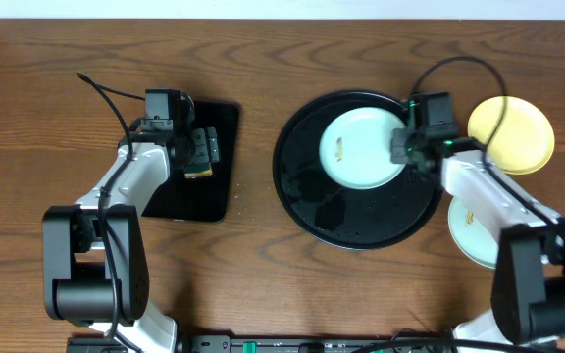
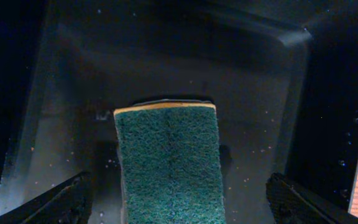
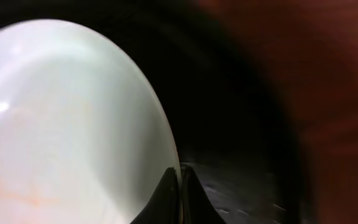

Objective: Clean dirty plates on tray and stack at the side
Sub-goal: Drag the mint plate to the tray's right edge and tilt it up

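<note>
A pale mint-white plate (image 1: pixel 359 148) with a small brown smear lies in the upper part of the round black tray (image 1: pixel 346 216). My right gripper (image 1: pixel 404 147) is shut on this plate's right rim; in the right wrist view the fingers (image 3: pixel 180 186) pinch the edge of the plate (image 3: pixel 67 118). A pale yellow plate (image 1: pixel 518 127) and another mint-white plate (image 1: pixel 469 235) lie on the table right of the tray. My left gripper (image 1: pixel 196 152) is open above a green sponge (image 2: pixel 169 165), its fingers either side of it.
The sponge lies in a smaller rectangular black tray (image 1: pixel 199 196) at the left, also seen in the left wrist view (image 2: pixel 247 81). Brown wooden table (image 1: pixel 263 284) all round. Cables run from both wrists.
</note>
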Tool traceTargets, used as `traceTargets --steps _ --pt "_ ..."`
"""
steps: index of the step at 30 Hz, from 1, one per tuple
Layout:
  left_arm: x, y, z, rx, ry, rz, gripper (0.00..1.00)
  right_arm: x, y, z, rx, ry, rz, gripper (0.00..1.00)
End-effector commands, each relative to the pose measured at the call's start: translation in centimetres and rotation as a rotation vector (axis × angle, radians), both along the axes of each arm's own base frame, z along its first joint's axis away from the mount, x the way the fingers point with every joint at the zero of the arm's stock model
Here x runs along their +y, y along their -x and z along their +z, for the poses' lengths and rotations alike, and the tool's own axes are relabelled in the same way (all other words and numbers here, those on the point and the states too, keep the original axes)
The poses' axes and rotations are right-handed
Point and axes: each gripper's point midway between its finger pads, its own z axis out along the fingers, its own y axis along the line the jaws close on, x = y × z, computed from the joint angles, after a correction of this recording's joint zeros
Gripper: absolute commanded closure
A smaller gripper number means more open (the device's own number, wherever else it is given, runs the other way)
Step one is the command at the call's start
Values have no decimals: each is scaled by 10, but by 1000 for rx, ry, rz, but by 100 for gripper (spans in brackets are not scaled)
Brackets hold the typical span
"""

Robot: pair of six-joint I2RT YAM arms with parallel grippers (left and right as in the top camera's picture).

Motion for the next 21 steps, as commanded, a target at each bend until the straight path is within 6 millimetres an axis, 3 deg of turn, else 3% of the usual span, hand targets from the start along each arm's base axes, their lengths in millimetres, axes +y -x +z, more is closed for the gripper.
traceTargets --steps 1,4,6,10,12,17,21 --pt "3 -2 0 0 -9 -2 11 -16 8 0 22 8 -114 99" --pt "3 -2 0 0 -9 -2 11 -17 17 -8 71 14 -112 99" --pt "3 -2 0 0 -9 -2 11 -16 22 -14 99 20 -108 92" --pt "3 -2 0 0 -9 -2 11 -5 26 -17 128 30 50 53" --pt "3 -2 0 0 -9 -2 11 -4 29 -19 143 58 123 45" --pt "3 -2 0 0 -9 -2 11 -23 27 -18 140 149 116 43" --pt "3 -2 0 0 -9 -2 11 -24 23 -17 124 104 112 44"
